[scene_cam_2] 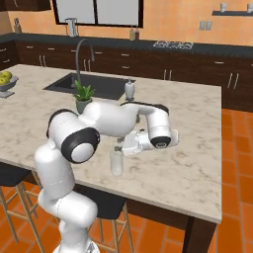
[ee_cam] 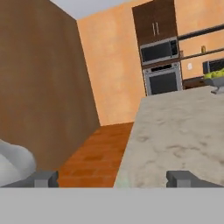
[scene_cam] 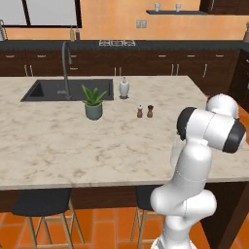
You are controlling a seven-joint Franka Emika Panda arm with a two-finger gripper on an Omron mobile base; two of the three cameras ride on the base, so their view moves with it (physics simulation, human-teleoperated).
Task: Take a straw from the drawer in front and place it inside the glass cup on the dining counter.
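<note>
A: Jaws first, how do they stand?

B: Wide apart. In the hand view the two dark fingertips [ee_cam: 43, 178] sit far from each other with nothing between them. The gripper [scene_cam_2: 118, 147] lies sideways, just above the rim of the glass cup [scene_cam_2: 116, 163].

A: Where is the cup?

B: Upright on the dining table [scene_cam_2: 197, 158], near its front edge, just under the gripper. From the left base view the glass cup [scene_cam: 176, 148] shows partly behind the white arm.

A: And the straw?

B: I cannot make it out; it is too thin to tell whether it stands in the glass.

A: What lies farther back on the table?

B: A small potted plant [scene_cam: 93, 103], then two brown shakers [scene_cam: 145, 111] side by side, well apart from the cup. Behind them stands a white ceramic bottle [scene_cam: 124, 88] beside the dark sink [scene_cam: 66, 90] with its curved faucet [scene_cam: 65, 68]. A bowl of green fruit [scene_cam_2: 6, 82] sits at the table's far left end in the right base view.

A: Below the table?

B: Black stools [scene_cam: 44, 203] on an orange tiled floor [scene_cam_2: 237, 148].
</note>
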